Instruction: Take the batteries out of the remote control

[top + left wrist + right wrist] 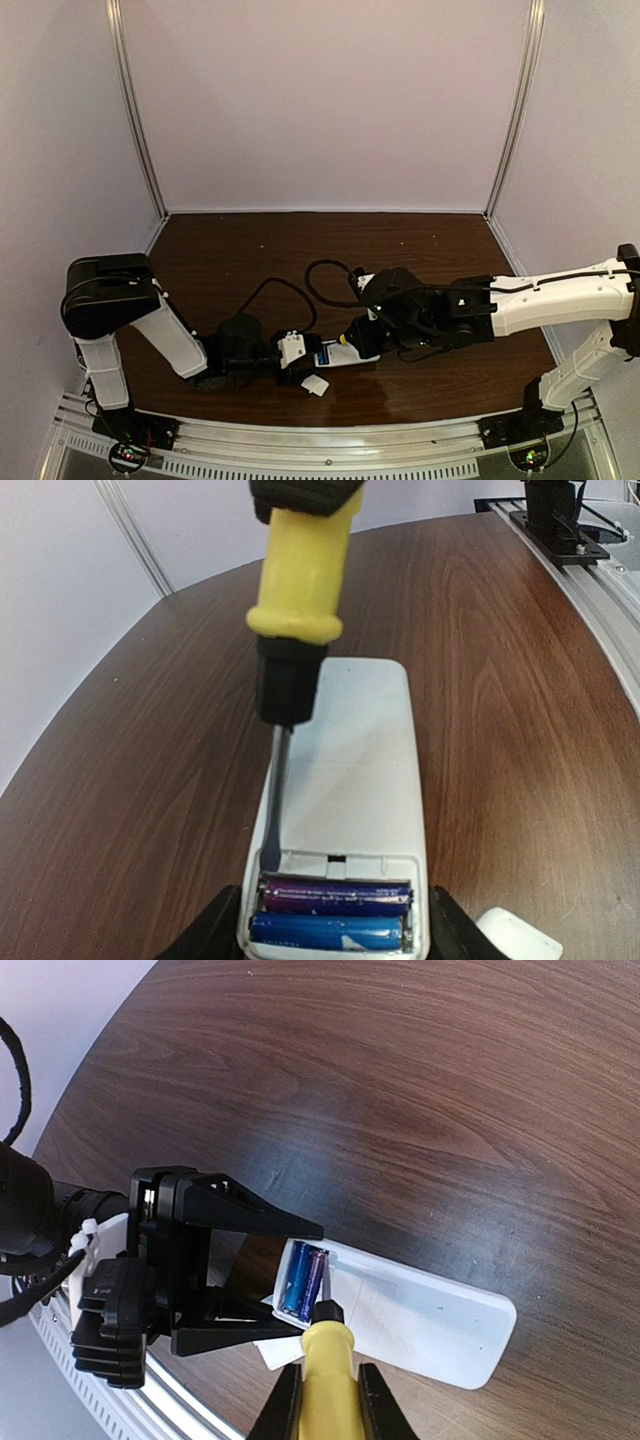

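I can read no text, number or sign in any view. The batteries (330,930), at the bottom of the left wrist frame, wear blue and purple wrappers, but any print there is too blurred for me.

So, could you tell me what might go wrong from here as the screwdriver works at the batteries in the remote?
1. The tip of the screwdriver sits at the compartment rim, not under a cell; pushed, it may skid across the remote control.
2. The left gripper clamps only the remote's battery end, so prying could twist it loose.
3. The batteries, once levered out, might pop free and roll across the table.
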